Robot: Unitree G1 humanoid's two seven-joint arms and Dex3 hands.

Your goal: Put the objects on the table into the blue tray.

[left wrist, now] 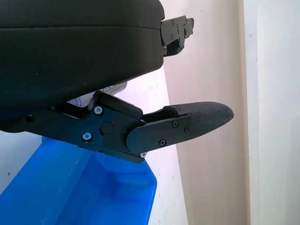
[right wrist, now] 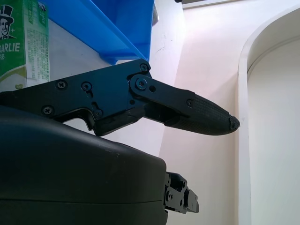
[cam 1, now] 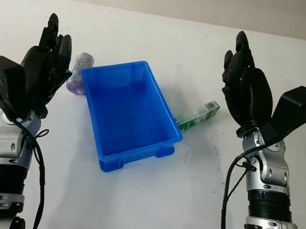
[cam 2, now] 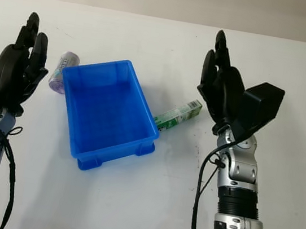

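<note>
Two items beside tray [cam 1: 116, 163]: carton [cam 1: 197, 114] rt, light, stiff, grab mid-body; can [cam 1: 80, 72] lt, smooth, may roll. Left hand [cam 1: 47, 65], right hand [cam 1: 246, 93] open, holding nothing.

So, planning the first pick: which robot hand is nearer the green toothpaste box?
Right. The right robot hand is open just beside the green toothpaste box; the left robot hand is open beyond the blue tray.

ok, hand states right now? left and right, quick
Left hand: open, holding nothing, raised beside the purple-capped can left of the blue tray.
Right hand: open, holding nothing, raised right of the green carton.
</note>
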